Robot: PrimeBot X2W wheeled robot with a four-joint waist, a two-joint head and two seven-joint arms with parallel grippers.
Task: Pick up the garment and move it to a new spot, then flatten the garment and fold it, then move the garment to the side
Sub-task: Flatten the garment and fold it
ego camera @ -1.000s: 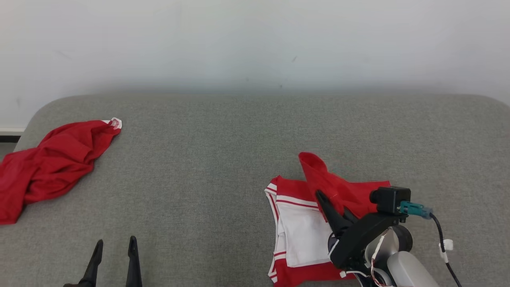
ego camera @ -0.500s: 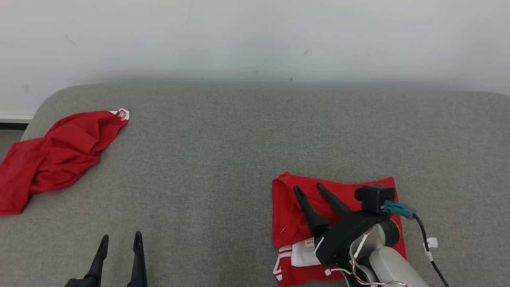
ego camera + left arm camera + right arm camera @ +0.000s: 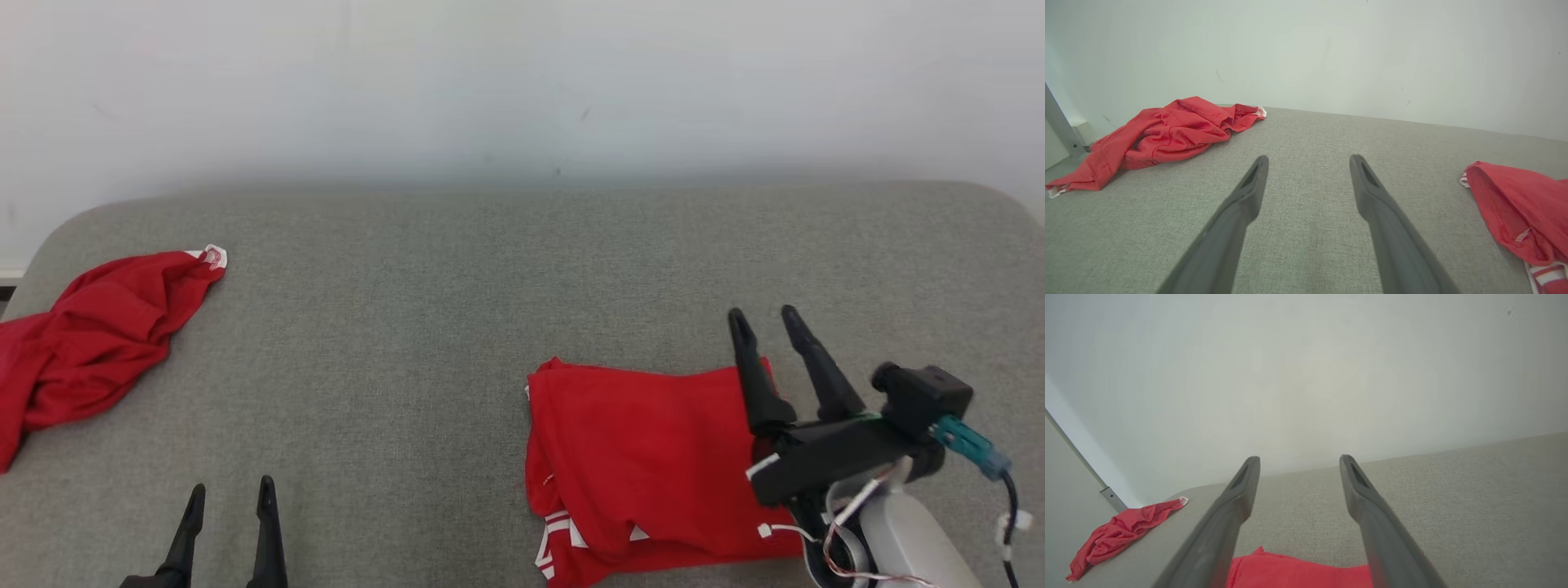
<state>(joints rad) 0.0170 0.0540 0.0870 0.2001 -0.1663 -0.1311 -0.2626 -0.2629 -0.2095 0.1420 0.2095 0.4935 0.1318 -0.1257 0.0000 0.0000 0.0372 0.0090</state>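
The garment [image 3: 645,457] is red with white stripes and lies folded in a rough rectangle on the grey padded surface, front right. It also appears at the right edge of the left wrist view, garment [image 3: 1519,208], and at the bottom of the right wrist view, garment [image 3: 1298,571]. My right gripper [image 3: 766,318] hovers open over the garment's right edge, its fingers empty and pointing at the wall; the right wrist view shows the right gripper [image 3: 1298,459] with jaws apart. My left gripper [image 3: 230,490] rests open at the lower left, well away from the garment, as does the left gripper [image 3: 1308,159].
A second, crumpled red garment [image 3: 90,335] lies at the surface's far left edge, also visible as the crumpled garment [image 3: 1163,130] and the crumpled garment [image 3: 1122,533]. The grey padded surface [image 3: 424,327] has rounded back corners and meets a white wall [image 3: 522,82] behind.
My right gripper opened and let go of the garment's flap, which now lies folded over the white inside. The gripper then swung right and away. The head camera shifted slightly.
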